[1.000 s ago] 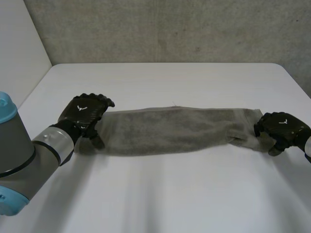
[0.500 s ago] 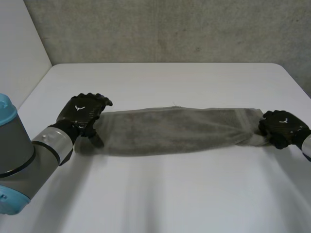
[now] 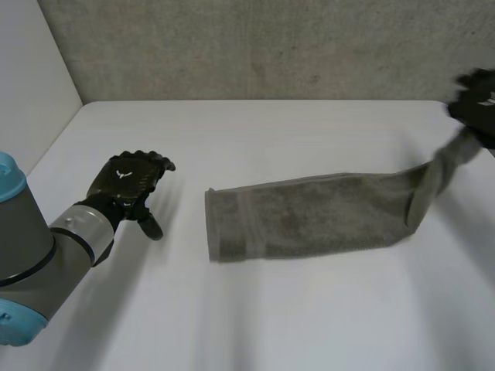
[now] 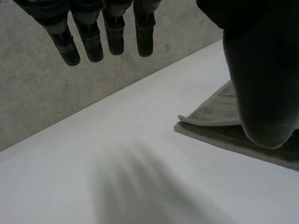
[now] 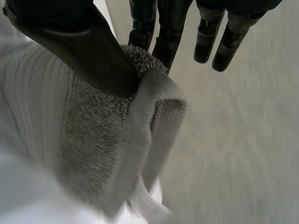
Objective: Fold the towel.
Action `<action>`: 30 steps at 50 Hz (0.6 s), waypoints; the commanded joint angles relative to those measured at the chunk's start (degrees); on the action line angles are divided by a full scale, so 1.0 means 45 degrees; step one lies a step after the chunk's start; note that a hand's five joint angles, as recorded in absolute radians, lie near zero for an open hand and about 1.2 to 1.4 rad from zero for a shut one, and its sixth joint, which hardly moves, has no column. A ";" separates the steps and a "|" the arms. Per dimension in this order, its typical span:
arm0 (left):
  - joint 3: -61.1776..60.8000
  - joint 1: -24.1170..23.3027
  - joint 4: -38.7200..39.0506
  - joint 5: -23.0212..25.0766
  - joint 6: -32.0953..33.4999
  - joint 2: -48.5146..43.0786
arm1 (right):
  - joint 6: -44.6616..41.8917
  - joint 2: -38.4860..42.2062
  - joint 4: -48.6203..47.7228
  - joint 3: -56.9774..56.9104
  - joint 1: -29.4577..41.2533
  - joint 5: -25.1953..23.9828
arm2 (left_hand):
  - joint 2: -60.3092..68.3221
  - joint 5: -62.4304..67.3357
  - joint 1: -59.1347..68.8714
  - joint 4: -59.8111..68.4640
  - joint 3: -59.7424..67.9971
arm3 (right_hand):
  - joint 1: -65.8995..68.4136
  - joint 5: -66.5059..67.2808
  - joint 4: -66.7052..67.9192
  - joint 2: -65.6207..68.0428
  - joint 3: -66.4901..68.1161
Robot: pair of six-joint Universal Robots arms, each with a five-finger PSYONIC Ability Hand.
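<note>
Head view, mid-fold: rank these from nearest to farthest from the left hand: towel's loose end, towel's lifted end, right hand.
1. The towel's loose end: flat on the table, just right of the left hand, apart from it.
2. The towel's lifted end: off the table, far right.
3. The right hand: farthest, raised, pinching that end.

Left hand (image 3: 128,185) low, fingers straight and spread, right hand (image 3: 479,94) raised, thumb pinching towel (image 3: 309,212) against fingers
</note>
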 commanded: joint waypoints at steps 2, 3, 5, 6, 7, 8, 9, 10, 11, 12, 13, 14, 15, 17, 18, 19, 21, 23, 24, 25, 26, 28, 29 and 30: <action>-0.0146 0.0023 0.0095 -0.0033 0.0000 0.0126 | 0.0034 -0.0393 -0.0079 0.0244 0.5204 0.0011 | -0.0740 -0.0654 -0.0818 -0.0686 -0.0608 | 0.1376 0.0914 -0.0953 0.1669 -0.0570; -0.0147 0.0023 0.0095 -0.0033 0.0000 0.0126 | 0.0034 -0.0393 -0.0080 0.0245 0.5214 0.0011 | -0.0740 -0.0654 -0.0818 -0.0686 -0.0608 | 0.1376 0.0914 -0.0953 0.1669 -0.0570; -0.0167 0.0023 0.0134 -0.0112 0.0000 0.0165 | -0.0024 -0.0024 -0.0118 0.0440 0.6963 0.0147 | -0.0740 -0.0654 -0.0818 -0.0686 -0.0608 | 0.1376 0.0914 -0.0953 0.1669 -0.0570; -0.0186 0.0023 0.0153 -0.0208 0.0000 0.0184 | -0.0024 -0.0022 -0.0119 0.0441 0.6972 0.0148 | -0.0740 -0.0654 -0.0818 -0.0686 -0.0608 | 0.1376 0.0914 -0.0953 0.1669 -0.0570; -0.0244 0.0023 0.0173 -0.0306 0.0000 0.0204 | -0.0024 0.0442 -0.0177 0.0537 0.7745 0.0341 | -0.0740 -0.0654 -0.0818 -0.0686 -0.0608 | 0.1376 0.0914 -0.0953 0.1669 -0.0570; -0.0245 0.0023 0.0173 -0.0307 0.0000 0.0204 | -0.0024 0.0447 -0.0177 0.0538 0.7753 0.0343 | -0.0740 -0.0654 -0.0818 -0.0686 -0.0608 | 0.1376 0.0914 -0.0953 0.1669 -0.0570; -0.0245 0.0023 0.0173 -0.0365 0.0000 0.0224 | -0.0044 0.0969 -0.0274 0.0538 0.8527 0.0614 | -0.0740 -0.0654 -0.0818 -0.0686 -0.0608 | 0.1376 0.0914 -0.0953 0.1669 -0.0570; -0.0264 0.0023 0.0173 -0.0404 0.0000 0.0224 | -0.0083 0.1496 -0.0372 0.0519 0.9192 0.0945 | -0.0740 -0.0654 -0.0818 -0.0686 -0.0608 | 0.1376 0.0914 -0.0953 0.1669 -0.0570; -0.0264 0.0023 0.0173 -0.0405 0.0000 0.0224 | -0.0083 0.1502 -0.0373 0.0519 0.9198 0.0948 | -0.0740 -0.0654 -0.0818 -0.0686 -0.0608 | 0.1376 0.0914 -0.0953 0.1669 -0.0570; -0.0283 0.0023 0.0173 -0.0424 0.0000 0.0224 | -0.0122 0.2043 -0.0411 0.0461 0.9721 0.1355 | -0.0740 -0.0654 -0.0818 -0.0686 -0.0608 | 0.1376 0.0914 -0.0953 0.1669 -0.0570; -0.0284 0.0023 0.0173 -0.0424 0.0000 0.0224 | -0.0219 0.2513 -0.0489 0.0441 1.0112 0.1726 | -0.0740 -0.0654 -0.0818 -0.0686 -0.0608 | -0.0757 -0.1219 -0.0953 -0.0464 -0.0570; -0.0284 0.0023 0.0173 -0.0424 0.0000 0.0224 | -0.0220 0.2517 -0.0490 0.0441 1.0116 0.1730 | -0.0740 -0.0654 -0.0818 -0.0686 -0.0608 | -0.0778 -0.1241 -0.0953 -0.0485 -0.0570; -0.0303 0.0023 0.0173 -0.0424 0.0000 0.0204 | -0.0200 0.2943 -0.0528 0.0325 1.0348 0.2213 | -0.0740 -0.0654 -0.0818 -0.0686 -0.0608 | -0.7033 -0.7495 -0.0953 -0.6740 -0.0570; -0.0323 0.0023 0.0173 -0.0424 0.0000 0.0204 | -0.0239 0.3220 -0.0509 0.0206 1.0409 0.2784 | -0.0740 -0.0654 -0.0818 -0.0686 -0.0608 | -1.4179 -1.4642 -0.0953 -1.3886 -0.0570; -0.0323 0.0023 0.0173 -0.0424 0.0000 0.0204 | -0.0220 0.3336 -0.0451 0.0129 1.0429 0.3268 | -0.0740 -0.0654 -0.0818 -0.0686 -0.0608 | -1.4179 -1.4642 -0.0953 -1.3886 -0.0570; -0.0323 0.0023 0.0173 -0.0424 0.0000 0.0204 | -0.0220 0.3338 -0.0451 0.0128 1.0429 0.3273 | -0.0740 -0.0654 -0.0818 -0.0686 -0.0608 | -1.4179 -1.4642 -0.0953 -1.3886 -0.0570; -0.0323 0.0023 0.0173 -0.0424 0.0000 0.0185 | -0.0026 0.3279 -0.0450 0.0264 1.0371 0.3720 | -0.0740 -0.0654 -0.0818 -0.0686 -0.0608 | -1.4179 -1.4642 -0.0953 -1.3886 -0.0570; -0.0323 0.0004 0.0193 -0.0424 0.0000 0.0185 | 0.0072 0.3260 -0.0470 0.0381 1.0351 0.3722 | -0.0740 -0.0654 -0.0818 -0.0686 -0.0608 | -1.4179 -1.4642 -0.0953 -1.3886 -0.0570; -0.0342 0.0004 0.0193 -0.0405 0.0000 0.0185 | 0.0267 0.3085 -0.0451 0.0537 1.0293 0.3741 | -0.0740 -0.0654 -0.0818 -0.0686 -0.0608 | -1.4179 -1.4642 -0.0953 -1.3886 -0.0570; -0.0342 0.0004 0.0193 -0.0405 0.0000 0.0185 | 0.0269 0.3084 -0.0451 0.0538 1.0292 0.3741 | -0.0740 -0.0654 -0.0818 -0.0686 -0.0608 | -1.4179 -1.4642 -0.0953 -1.3886 -0.0570; -0.0323 -0.0015 0.0193 -0.0405 0.0019 0.0165 | 0.0559 0.2658 -0.0451 0.0732 0.9983 0.3780 | -0.0740 -0.0654 -0.0818 -0.0686 -0.0608 | -1.4179 -1.4642 -0.0953 -1.3886 -0.0570; -0.0323 -0.0054 0.0193 -0.0405 0.0019 0.0165 | 0.1045 0.2074 -0.0451 0.1004 0.9419 0.3742 | -0.0740 -0.0654 -0.0818 -0.0686 -0.0608 | -1.4179 -1.4642 -0.0953 -1.3886 -0.0570; -0.0303 -0.0113 0.0193 -0.0405 0.0019 0.0146 | 0.1707 0.1604 -0.0470 0.1297 0.8930 0.3722 | -0.0740 -0.0654 -0.0818 -0.0686 -0.0608 | -1.4179 -1.4642 -0.0953 -1.3886 -0.0570; -0.0303 -0.0113 0.0193 -0.0405 0.0019 0.0146 | 0.2429 0.1251 -0.0528 0.1590 0.8519 0.3683 | -0.0740 -0.0654 -0.0818 -0.0686 -0.0608 | -1.4179 -1.4642 -0.0953 -1.3886 -0.0570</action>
